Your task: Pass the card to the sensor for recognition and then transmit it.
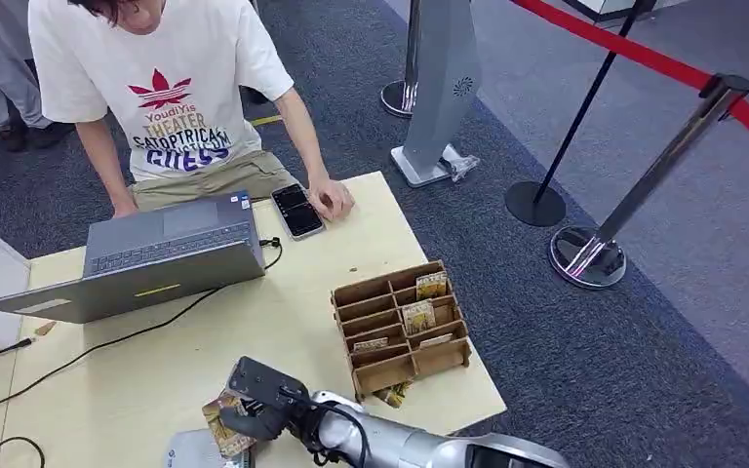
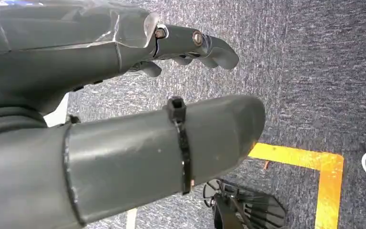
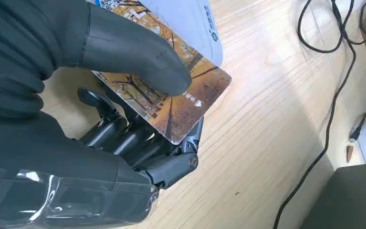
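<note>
Right wrist view: the right hand (image 3: 124,143) pinches the card (image 3: 171,95) between thumb and fingers.
It is over the desk (image 1: 283,322) near its front edge, just above the pale sensor (image 1: 190,450); the left hand's (image 2: 181,47) fingers hang loosely apart, holding nothing.

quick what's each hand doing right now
Left hand: holding nothing, fingers apart, hanging over the carpet.
Right hand: holding the card, thumb on top, fingers beneath, above the table.

The card (image 3: 171,102), printed with autumn trees, is pinched in the right hand (image 3: 124,119) over the pale grey sensor (image 3: 190,19) at the worktop's (image 1: 283,322) near edge.
</note>
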Tool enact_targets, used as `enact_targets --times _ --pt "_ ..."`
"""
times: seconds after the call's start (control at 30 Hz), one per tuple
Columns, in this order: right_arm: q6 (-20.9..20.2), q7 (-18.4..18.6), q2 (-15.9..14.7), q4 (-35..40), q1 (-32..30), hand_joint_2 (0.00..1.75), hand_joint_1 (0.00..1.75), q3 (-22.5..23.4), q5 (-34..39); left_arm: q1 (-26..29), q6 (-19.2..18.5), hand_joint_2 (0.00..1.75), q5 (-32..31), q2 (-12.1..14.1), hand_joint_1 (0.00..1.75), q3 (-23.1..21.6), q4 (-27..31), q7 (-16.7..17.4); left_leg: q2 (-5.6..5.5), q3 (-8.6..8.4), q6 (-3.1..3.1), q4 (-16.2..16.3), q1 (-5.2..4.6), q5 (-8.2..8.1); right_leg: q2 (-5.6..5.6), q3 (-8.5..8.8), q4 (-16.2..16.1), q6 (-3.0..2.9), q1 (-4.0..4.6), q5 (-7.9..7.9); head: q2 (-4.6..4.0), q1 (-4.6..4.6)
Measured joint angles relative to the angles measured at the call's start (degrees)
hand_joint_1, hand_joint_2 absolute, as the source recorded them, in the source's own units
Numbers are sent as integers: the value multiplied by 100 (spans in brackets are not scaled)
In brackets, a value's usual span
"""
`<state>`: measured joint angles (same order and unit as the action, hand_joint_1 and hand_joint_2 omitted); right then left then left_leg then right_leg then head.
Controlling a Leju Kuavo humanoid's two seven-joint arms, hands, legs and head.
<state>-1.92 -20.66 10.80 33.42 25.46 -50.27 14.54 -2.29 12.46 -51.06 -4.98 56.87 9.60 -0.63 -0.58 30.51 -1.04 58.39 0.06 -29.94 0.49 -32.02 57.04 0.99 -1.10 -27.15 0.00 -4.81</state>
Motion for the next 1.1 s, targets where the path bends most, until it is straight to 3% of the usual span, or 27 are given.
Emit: enact_targets --times 0.77,1.1 --pt "59 138 184 -540 229 175 175 -263 -243 -13 -37 0 -50 9 0 -4 0 2 0 -1 0 0 0 0 0 0 0 0 0 0 0 0" --pt "133 396 228 -877 469 175 175 -695 -722 -19 -125 0 -177 101 0 -50 0 26 3 -19 0 0 0 0 3 13 0 0 0 0 0 7"
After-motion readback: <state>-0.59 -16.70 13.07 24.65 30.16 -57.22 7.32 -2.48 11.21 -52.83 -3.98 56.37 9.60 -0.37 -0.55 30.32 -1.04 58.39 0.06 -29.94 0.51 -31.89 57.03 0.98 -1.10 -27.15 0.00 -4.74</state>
